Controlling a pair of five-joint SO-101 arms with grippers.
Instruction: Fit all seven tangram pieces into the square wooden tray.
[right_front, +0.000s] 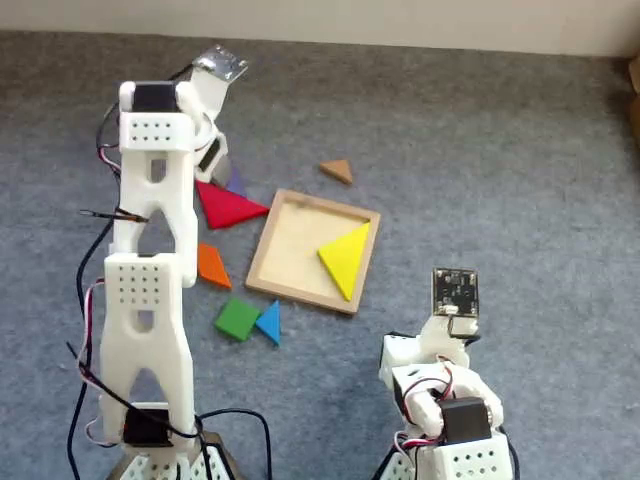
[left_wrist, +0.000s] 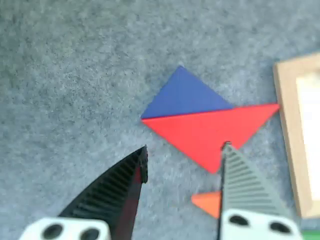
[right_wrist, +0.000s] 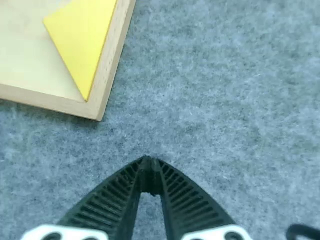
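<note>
The square wooden tray (right_front: 290, 235) lies mid-table with a yellow triangle (right_front: 347, 255) in its near right corner. A red triangle (right_front: 228, 207) and a dark blue triangle (left_wrist: 185, 95) lie edge to edge on the carpet just left of the tray. My left gripper (left_wrist: 185, 148) hovers open over the red triangle (left_wrist: 210, 132), one finger on each side of its nearest corner. An orange piece (right_front: 211, 265), a green square (right_front: 237, 319), a small blue triangle (right_front: 270, 322) and a brown triangle (right_front: 337, 171) lie loose around the tray. My right gripper (right_wrist: 150, 172) is shut and empty, just off the tray's corner (right_wrist: 107, 70).
Grey carpet covers the table. The left arm's tall white links (right_front: 150, 280) stand over the left side, next to the orange piece. The right arm's wrist (right_front: 445, 410) sits at the near right. Open carpet stretches to the right of the tray.
</note>
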